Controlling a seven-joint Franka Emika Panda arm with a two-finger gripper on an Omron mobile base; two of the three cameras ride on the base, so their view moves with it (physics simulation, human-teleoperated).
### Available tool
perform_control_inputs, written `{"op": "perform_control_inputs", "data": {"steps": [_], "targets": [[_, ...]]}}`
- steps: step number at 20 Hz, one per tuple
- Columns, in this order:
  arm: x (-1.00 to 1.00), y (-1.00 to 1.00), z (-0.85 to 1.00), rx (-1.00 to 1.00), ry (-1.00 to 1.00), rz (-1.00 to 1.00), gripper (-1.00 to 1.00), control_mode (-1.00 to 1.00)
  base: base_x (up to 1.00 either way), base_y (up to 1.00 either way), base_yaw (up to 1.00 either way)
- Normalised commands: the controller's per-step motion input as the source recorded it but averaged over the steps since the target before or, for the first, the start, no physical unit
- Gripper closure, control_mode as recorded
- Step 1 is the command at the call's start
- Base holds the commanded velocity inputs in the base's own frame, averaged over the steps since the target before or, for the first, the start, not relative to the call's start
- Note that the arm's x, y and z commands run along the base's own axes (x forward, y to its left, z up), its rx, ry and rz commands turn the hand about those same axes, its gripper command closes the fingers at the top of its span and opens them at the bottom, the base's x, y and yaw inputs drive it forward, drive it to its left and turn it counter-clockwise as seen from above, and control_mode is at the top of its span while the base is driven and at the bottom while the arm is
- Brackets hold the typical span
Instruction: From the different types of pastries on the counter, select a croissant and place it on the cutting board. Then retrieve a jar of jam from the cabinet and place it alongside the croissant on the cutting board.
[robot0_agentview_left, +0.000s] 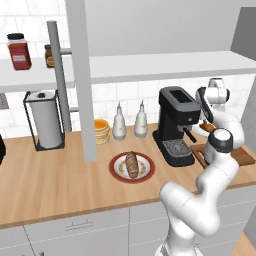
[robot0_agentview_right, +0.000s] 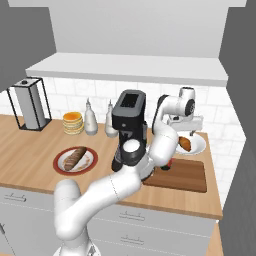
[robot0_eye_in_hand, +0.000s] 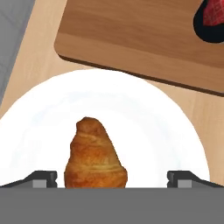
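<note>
Claw (robot0_eye_in_hand: 112, 177) spread wide, hovering over croissant (robot0_eye_in_hand: 95, 155), fingertips on either side of it. Croissant lying on white plate (robot0_eye_in_hand: 148, 127) on worktop (robot0_eye_in_hand: 41, 65), cutting board (robot0_eye_in_hand: 140, 39) just in front of it.

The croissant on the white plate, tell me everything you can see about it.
The small golden-orange croissant is a ridged, layered pastry, tapering to a blunt tip and broad at its near end. It looks flaky and baked brown, whole and undamaged. It lies flat on the round white plate, which rests on the light-brown wood-grain counter beside the dark-brown wooden cutting board. The open claw hovers above it, one finger tip either side of its broad end; contact cannot be told.
</note>
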Motion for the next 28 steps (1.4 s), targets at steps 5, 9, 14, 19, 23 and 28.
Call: {"op": "perform_control_inputs", "data": {"steps": [5,9,14,19,23,28], "targets": [[0.07,0.00,-0.37,0.09,0.00,0.11,-1.00,-1.00,0.00,0.00,0.00],[0.34,-0.01,-0.16,-0.03,-0.15,0.11,-1.00,-1.00,0.00,0.00,0.00],[0.38,-0.27,0.00,-0.01,-0.09,0.11,-1.00,-1.00,0.00,0.00,0.00],[-0.03,-0.19,-0.21,0.01,0.00,0.15,-1.00,-1.00,0.00,0.00,0.00],[0.00,-0.35,-0.39,0.00,0.00,0.13,-1.00,-1.00,0.00,0.00,0.00],[0.01,-0.25,-0.25,0.00,0.01,0.12,1.00,-1.00,0.00,0.00,0.00]]}}
